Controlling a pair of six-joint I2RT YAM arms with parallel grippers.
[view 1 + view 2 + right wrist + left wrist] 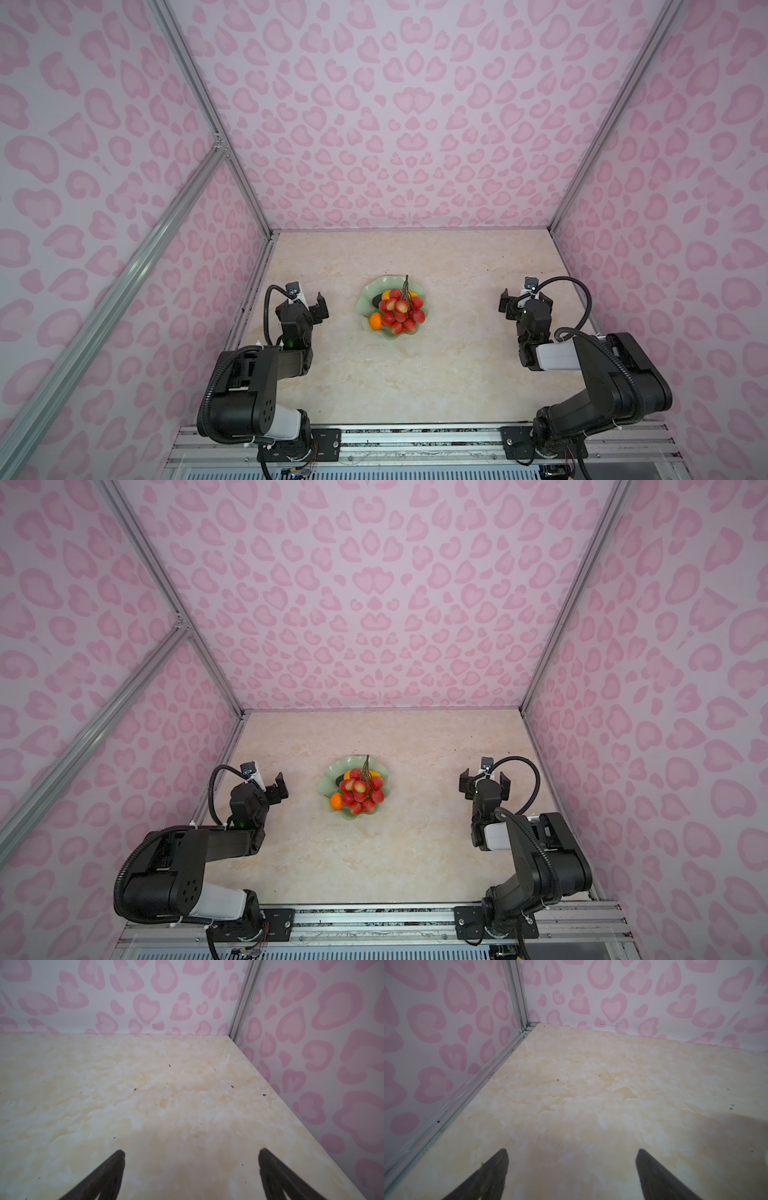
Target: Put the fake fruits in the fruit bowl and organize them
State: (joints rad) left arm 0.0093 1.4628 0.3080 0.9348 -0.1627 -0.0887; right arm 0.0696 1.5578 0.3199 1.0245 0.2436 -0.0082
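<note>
Nearest the lens in both top views: aluminium mounting rail (415, 436) (374, 916) along the near edge, both arm bases bolted to it. Left arm (249, 390) is folded at the near left and right arm (615, 374) at the near right. Each reaches forward only a little way.

Left gripper (309, 301) (572, 1153) is held over the surface (415, 374), left of the fruit bowl and well apart from it. Jaws spread wide, gripping nothing. The left wrist view shows only bare marbled cream surface and a wall corner past the two dark fingertips (501, 1159).

Right gripper (525, 299) (192, 1152) sits likewise on the right side, also well apart from the bowl. Jaws wide apart, holding nothing. The right wrist view gives bare surface with a few dark specks and the opposite wall corner.

Fruit bowl (365, 297) (330, 773): pale mint green, wavy rim, on the surface about midway between the two grippers. Every one of the fake fruits (397, 309) in view lies inside it.
- Red berry bunch (409, 322) (361, 791) is on top, covering most of the dish, with its dark stem (406, 284) pointing toward the back wall.
- Small orange (375, 321) (336, 801) is at the near-left rim, touching the berries.
- Dark avocado (377, 300) lies partly under the bunch on the left.
- Yellow-orange piece (386, 294) peeks out behind the berries, too hidden to say which fruit it is.

Walls (395, 124): pink heart-blotch print on all sides.
</note>
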